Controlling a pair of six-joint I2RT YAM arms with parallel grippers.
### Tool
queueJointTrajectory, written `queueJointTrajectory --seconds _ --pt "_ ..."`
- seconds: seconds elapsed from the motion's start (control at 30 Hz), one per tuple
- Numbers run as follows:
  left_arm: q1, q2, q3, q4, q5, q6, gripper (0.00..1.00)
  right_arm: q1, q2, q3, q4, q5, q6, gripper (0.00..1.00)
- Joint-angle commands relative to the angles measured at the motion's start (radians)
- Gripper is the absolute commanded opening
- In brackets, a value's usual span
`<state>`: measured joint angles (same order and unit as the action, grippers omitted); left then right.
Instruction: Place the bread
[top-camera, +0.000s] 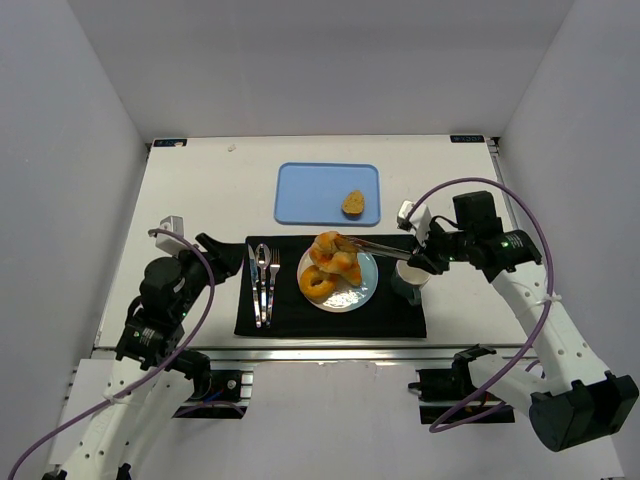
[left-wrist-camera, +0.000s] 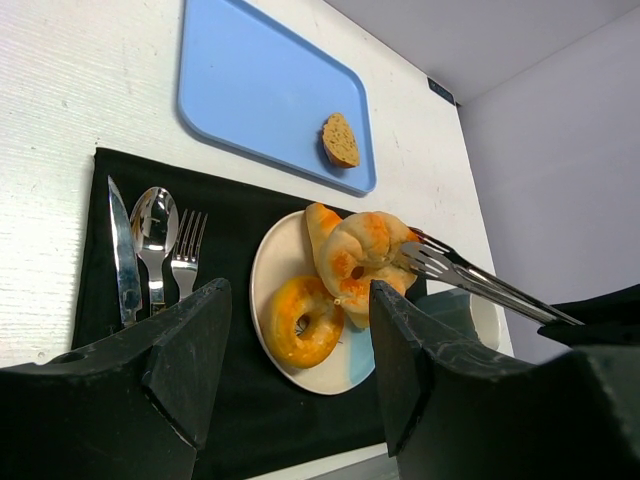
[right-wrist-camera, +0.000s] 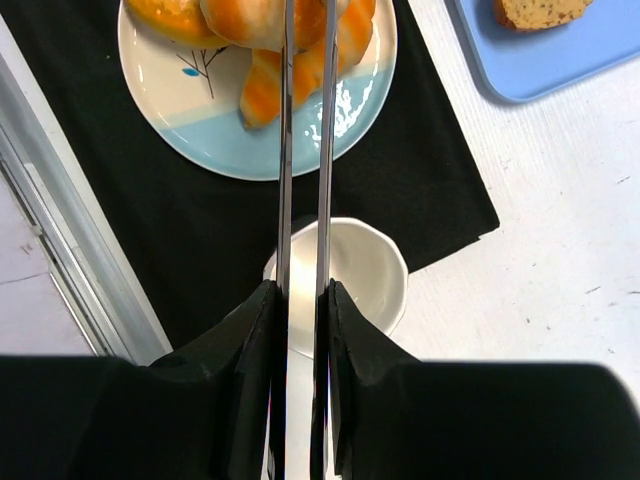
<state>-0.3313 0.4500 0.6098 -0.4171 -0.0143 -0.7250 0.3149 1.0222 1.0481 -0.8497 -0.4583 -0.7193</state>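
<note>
A white-and-blue plate (top-camera: 368, 292) on a black mat holds the bread: a ring-shaped bun (top-camera: 318, 285), a striped croissant (top-camera: 349, 268) and a knotted roll (top-camera: 327, 245). My right gripper (top-camera: 425, 258) is shut on metal tongs (top-camera: 378, 247). The tongs' tips clasp the knotted roll (left-wrist-camera: 362, 245), which is on top of the croissant (right-wrist-camera: 262, 85); I cannot tell if it is lifted. In the right wrist view the tongs (right-wrist-camera: 305, 150) run between my fingers (right-wrist-camera: 255, 330). My left gripper (left-wrist-camera: 295, 370) is open and empty, high at the mat's left side (top-camera: 215, 255).
A blue tray (top-camera: 300, 190) behind the mat carries one brown bread slice (top-camera: 353, 204). A knife, spoon and fork (top-camera: 262, 282) lie on the mat's left part. A dark green cup with a white inside (top-camera: 410, 280) stands right of the plate, under the tongs.
</note>
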Motion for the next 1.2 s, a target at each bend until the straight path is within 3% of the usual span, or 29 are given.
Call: queueJointTrajectory --seconds 0.0,0.1,0.27,0.37,0.47,0.8,0.97,1.1,1.17 --pt "0.0 -0.019 -0.012 0.012 0.013 0.006 0.67 0.012 -0.002 -0.002 0.032 -0.02 -0.054 0.03" --pt "-0.002 -0.037 -0.016 0.001 0.013 -0.002 0.67 0.019 0.003 -0.013 0.024 -0.013 -0.068 0.11" --pt "0.0 -0.05 -0.018 -0.011 0.011 -0.007 0.67 0.024 -0.004 -0.011 0.009 -0.022 -0.078 0.45" --pt "0.0 -0.045 -0.015 -0.011 0.011 -0.004 0.67 0.024 -0.014 -0.01 0.014 -0.031 -0.074 0.55" --pt "0.0 -0.037 -0.012 -0.005 0.013 -0.002 0.67 0.024 -0.025 -0.003 0.018 -0.034 -0.06 0.56" --pt "-0.002 -0.033 -0.005 0.0 0.013 0.002 0.67 0.024 -0.05 0.066 0.073 -0.059 0.024 0.56" --pt "0.0 -0.031 -0.001 0.003 0.013 0.004 0.67 -0.038 -0.018 0.107 0.201 0.039 0.275 0.49" --pt "0.0 -0.016 -0.001 0.023 0.013 0.007 0.67 -0.261 0.105 0.104 0.314 0.135 0.454 0.19" --pt "-0.002 -0.007 -0.001 0.031 0.013 0.009 0.67 -0.404 0.153 0.089 0.336 0.145 0.491 0.13"
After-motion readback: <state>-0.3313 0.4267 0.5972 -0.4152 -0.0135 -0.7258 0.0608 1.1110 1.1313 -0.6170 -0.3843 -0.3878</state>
